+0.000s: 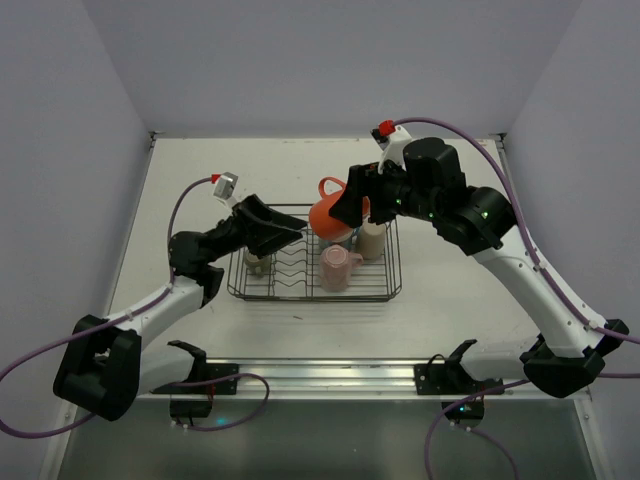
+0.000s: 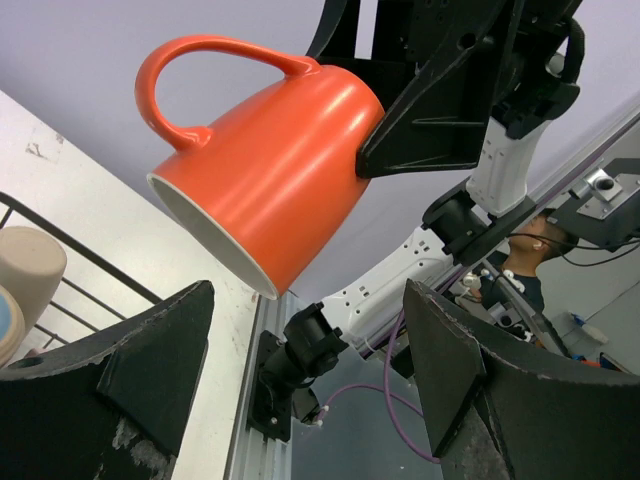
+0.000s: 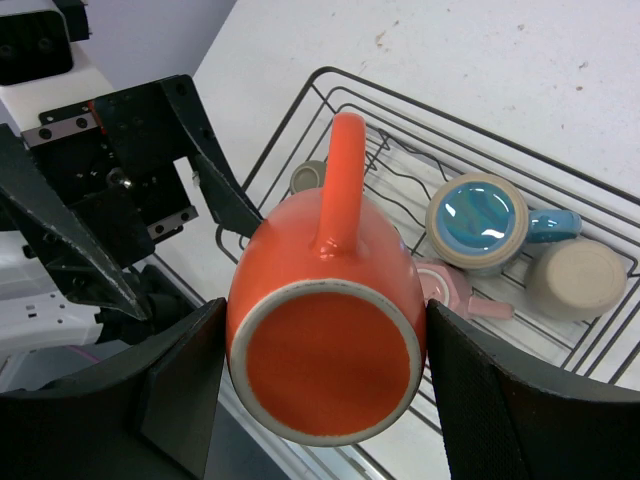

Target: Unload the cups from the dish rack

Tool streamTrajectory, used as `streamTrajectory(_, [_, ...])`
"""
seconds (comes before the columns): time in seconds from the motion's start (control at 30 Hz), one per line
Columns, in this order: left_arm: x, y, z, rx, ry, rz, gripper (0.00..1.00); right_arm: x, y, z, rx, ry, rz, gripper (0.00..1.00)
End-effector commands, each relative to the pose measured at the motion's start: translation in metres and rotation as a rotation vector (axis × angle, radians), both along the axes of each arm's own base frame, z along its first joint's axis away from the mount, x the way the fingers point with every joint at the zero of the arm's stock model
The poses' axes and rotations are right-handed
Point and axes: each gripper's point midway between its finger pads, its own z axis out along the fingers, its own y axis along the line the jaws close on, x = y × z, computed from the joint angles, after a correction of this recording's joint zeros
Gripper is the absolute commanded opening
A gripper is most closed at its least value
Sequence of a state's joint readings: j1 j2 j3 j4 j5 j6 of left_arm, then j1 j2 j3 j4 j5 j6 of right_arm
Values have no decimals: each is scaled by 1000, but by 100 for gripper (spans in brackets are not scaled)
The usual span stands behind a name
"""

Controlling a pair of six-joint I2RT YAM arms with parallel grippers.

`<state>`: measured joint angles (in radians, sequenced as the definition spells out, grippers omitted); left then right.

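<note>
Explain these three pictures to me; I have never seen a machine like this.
Two robot arms are bolted to a table. One picture looks down from above; the other two come from cameras on each arm's wrist. A black wire dish rack sits on the table with four mugs inside: pink, blue, beige and a small greyish one. The right pincer grips an orange mug, lifted above the rack. The left pincer is open, holding nothing, beside that mug.
</note>
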<state>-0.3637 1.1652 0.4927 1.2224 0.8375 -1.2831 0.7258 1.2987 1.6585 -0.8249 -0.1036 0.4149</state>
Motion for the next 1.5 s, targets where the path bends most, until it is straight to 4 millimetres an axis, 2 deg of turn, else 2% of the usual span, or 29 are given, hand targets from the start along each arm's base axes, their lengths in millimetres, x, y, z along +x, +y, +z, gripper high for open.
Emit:
streamTrajectory(0.0, [-10, 0, 17, -67, -53, -25, 80, -5, 10, 52, 177, -127, 61, 0])
streamTrajectory(0.17, [-17, 0, 29, -124, -60, -56, 81, -4, 17, 58, 230, -143, 94, 0])
streamTrajectory(0.37, [-19, -1, 39, -167, -63, -69, 80, 0, 30, 52, 262, -137, 135, 0])
streamTrajectory(0.53, [-27, 11, 53, -286, -70, -69, 79, 5, 35, 41, 270, -137, 142, 0])
streamTrajectory(0.67, [-37, 19, 65, -372, -94, -86, 58, 9, 35, 35, 284, -139, 142, 0])
streamTrajectory(0.7, [-37, 18, 65, -377, -90, -91, 57, 8, 35, 30, 288, -131, 152, 0])
streamTrajectory(0.8, [-43, 18, 69, -387, -100, -110, 56, 7, 38, 31, 339, -141, 194, 0])
streamTrajectory(0.9, [-47, 19, 71, -398, -104, -127, 50, 9, 37, 22, 354, -124, 202, 0])
streamTrajectory(0.93, [-49, 19, 72, -401, -103, -131, 50, 8, 38, 25, 371, -130, 215, 0])
streamTrajectory(1.0, [-52, 21, 74, -405, -107, -138, 47, 12, 35, 16, 377, -110, 212, 0])
streamTrajectory(1.1, [-56, 23, 77, -417, -108, -145, 45, 16, 31, 15, 436, -104, 224, 0])
streamTrajectory(1.27, [-62, 26, 82, -427, -115, -156, 42, 13, 28, 8, 490, -76, 289, 0])
streamTrajectory(1.47, [-65, 28, 86, -438, -115, -164, 38, 9, 35, 4, 543, -31, 371, 0])
